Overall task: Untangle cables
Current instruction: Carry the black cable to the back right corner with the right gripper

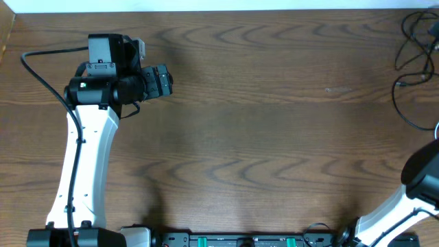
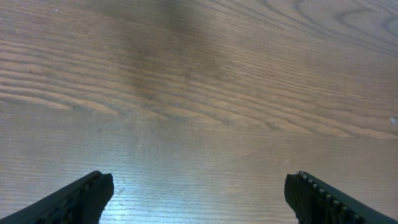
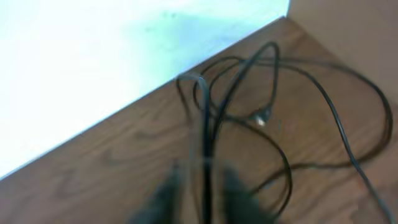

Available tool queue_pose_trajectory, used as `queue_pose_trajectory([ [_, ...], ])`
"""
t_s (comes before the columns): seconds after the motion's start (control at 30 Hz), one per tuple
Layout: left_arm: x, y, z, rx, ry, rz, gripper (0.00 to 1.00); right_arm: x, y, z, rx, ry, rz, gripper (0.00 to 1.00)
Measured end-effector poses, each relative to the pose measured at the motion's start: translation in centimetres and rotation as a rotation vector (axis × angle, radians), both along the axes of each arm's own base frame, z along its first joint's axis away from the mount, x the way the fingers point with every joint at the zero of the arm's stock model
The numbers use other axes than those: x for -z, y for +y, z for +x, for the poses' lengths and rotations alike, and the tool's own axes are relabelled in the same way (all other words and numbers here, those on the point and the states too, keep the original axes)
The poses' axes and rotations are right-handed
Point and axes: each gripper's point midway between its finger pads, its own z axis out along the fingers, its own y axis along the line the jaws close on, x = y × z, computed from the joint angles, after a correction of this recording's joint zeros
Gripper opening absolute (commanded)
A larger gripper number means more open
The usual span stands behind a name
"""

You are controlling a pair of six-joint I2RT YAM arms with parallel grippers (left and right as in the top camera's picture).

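Several things could have gone wrong, mostly at the right gripper (image 3: 204,196). In its wrist view the picture was badly blurred, yet the jaws looked parted a little, with one black strand (image 3: 205,155) running straight through the gap from 6 toward 12 o'clock; it did not look pinched, so I judged nothing was held. A close on that strand followed by a hard pull would likely have tightened the loops rather than freed them, since several crossed just ahead of the jaws. The cables (image 1: 398,82) lay in the 2 o'clock corner of the table (image 1: 274,137), close to its edge, so a careless drag might have swept a loop over the side. A small plug (image 3: 261,118) sat at about 1 o'clock from the jaws and could have snagged in a loop if drawn through. The rest of the tangle fanned out from 12 round to 3 o'clock of the jaws, near them but beyond the fingertips. The left gripper (image 1: 161,81) hovered at the table's 10 o'clock, well apart from the cables, jaws spread wide and empty over bare wood, so it could not have pinned the bundle during a pull. The right arm (image 1: 422,178) showed only at 4 o'clock in the overhead view.
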Motion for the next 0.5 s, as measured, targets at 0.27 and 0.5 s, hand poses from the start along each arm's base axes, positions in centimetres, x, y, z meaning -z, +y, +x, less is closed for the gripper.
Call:
queue_pose_trajectory([
  [0.27,0.0,0.0,0.0,0.0,0.0,0.0,0.93,2.6,-0.1,-1.5,0.017,0.111,0.022,0.99],
  [0.5,0.0,0.0,0.0,0.0,0.0,0.0,0.93,-4.6,3.3,-6.6,-0.024,0.086,0.041,0.99],
])
